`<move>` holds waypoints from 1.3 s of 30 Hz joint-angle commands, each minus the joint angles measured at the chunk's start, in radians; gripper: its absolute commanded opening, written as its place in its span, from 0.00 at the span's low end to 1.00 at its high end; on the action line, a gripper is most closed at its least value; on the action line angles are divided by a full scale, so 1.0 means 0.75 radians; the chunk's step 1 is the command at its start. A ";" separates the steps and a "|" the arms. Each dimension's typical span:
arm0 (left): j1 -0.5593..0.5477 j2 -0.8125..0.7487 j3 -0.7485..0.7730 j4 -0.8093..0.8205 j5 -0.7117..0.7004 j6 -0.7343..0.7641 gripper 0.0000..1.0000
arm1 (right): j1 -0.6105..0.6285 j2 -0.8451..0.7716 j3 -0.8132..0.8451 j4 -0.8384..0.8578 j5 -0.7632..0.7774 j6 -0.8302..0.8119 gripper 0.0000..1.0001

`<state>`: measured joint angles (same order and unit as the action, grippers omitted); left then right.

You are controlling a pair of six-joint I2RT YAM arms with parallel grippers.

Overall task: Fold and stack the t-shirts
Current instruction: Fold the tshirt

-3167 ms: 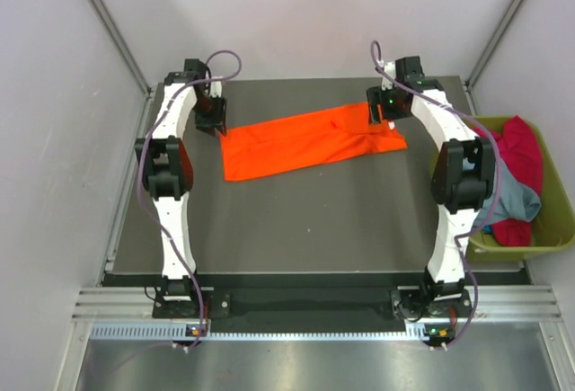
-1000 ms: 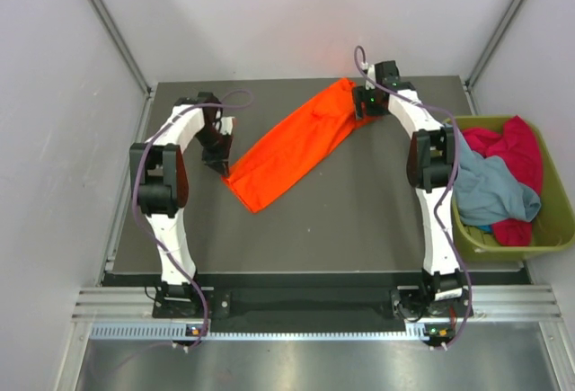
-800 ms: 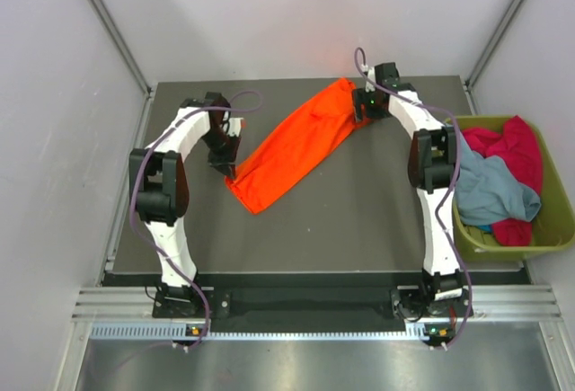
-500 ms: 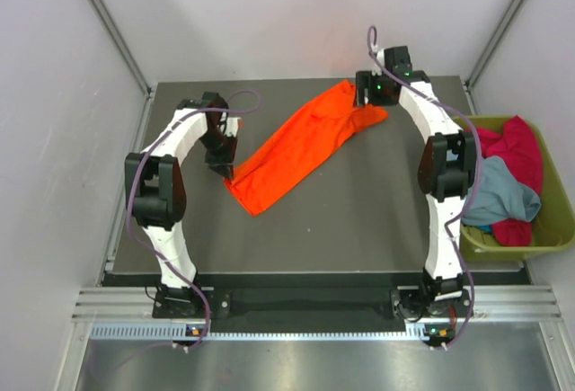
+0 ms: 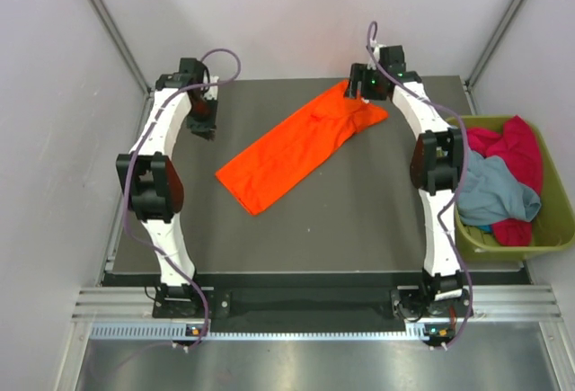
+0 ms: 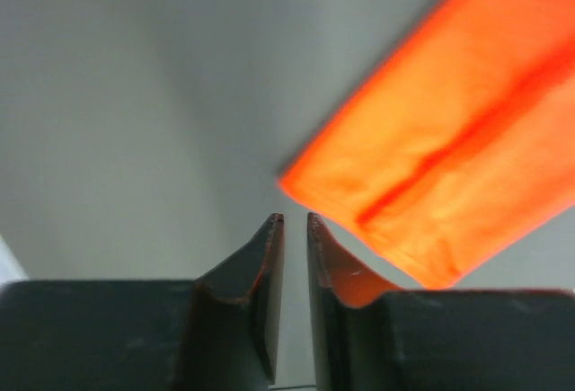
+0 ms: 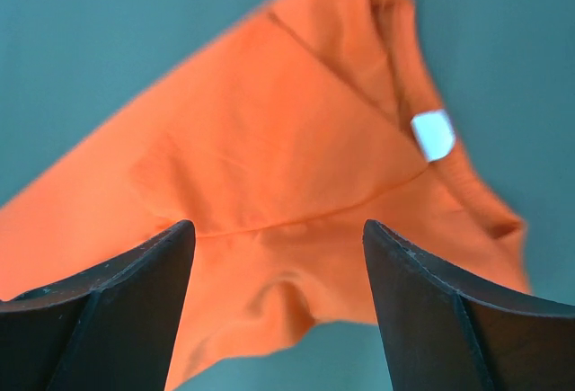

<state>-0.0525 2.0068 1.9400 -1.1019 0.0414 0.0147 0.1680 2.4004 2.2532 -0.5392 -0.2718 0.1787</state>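
Jaws of left gripper (image 6: 294, 218) apparently parted, withdrawn from orange t-shirt (image 6: 449, 157) corner

Orange t-shirt (image 6: 431, 166) blurred, cut off, grey-blue shirt (image 5: 490, 189) partly hidden

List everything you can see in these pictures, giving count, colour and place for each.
orange t-shirt: one, bright orange, long folded strip lying slantwise on the table
label: one, white, inside its collar
table: one, dark grey
bin: one, olive green, right of the table
red cloth: count unclear, magenta-red, in the bin
grey-blue cloth: one, in the bin
left arm, right arm: two, white and black
left tool: black, slightly open, empty, apart from the shirt
right tool: black, wide open above the collar end
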 commanded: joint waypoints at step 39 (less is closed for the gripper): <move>-0.427 0.505 -0.047 -0.055 0.094 0.015 0.23 | -0.024 0.223 0.015 0.142 -0.259 0.345 0.75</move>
<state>-0.3737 2.3119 1.8790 -1.2095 0.2234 0.0074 0.1608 2.5237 2.2139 -0.4740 -0.4335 0.3954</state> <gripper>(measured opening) 0.210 0.756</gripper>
